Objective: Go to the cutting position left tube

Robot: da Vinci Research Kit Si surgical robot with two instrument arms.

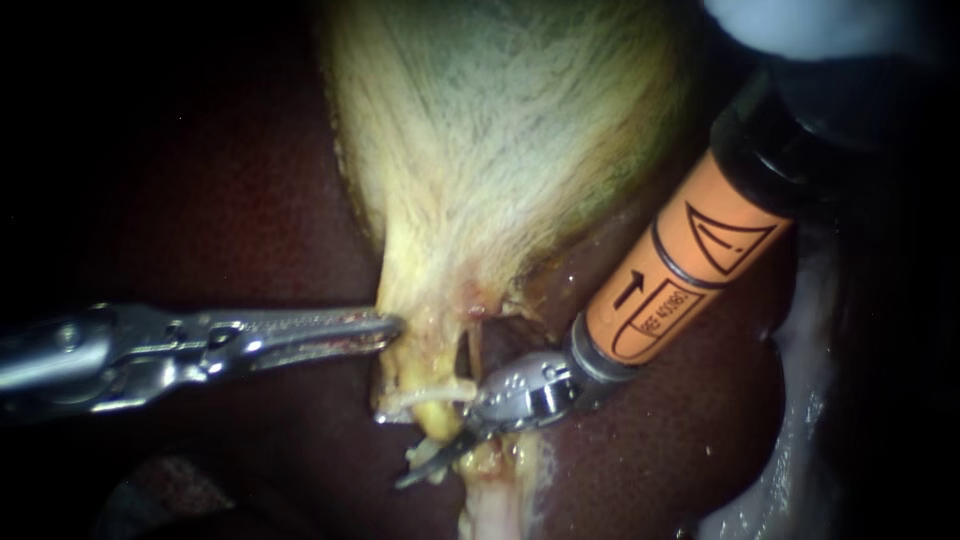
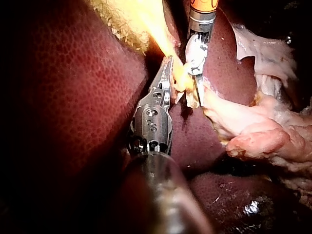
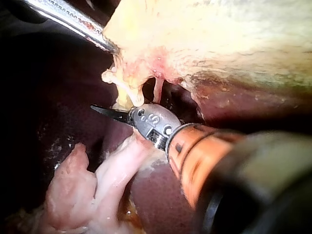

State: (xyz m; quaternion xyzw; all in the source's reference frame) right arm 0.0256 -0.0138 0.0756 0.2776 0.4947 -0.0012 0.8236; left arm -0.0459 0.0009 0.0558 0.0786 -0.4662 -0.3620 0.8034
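Orange-sleeved right instrument [image 1: 425,465], at left tube [image 1: 437,405]

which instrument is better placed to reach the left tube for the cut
Right. The right instrument has its tip at the left tube below the gallbladder, while the left instrument is shut on the gallbladder's edge and probably should keep that hold.

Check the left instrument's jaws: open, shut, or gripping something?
Shut on the gallbladder. The left instrument has both jaws closed over the gallbladder's edge, which stretches toward them in the left wrist view.
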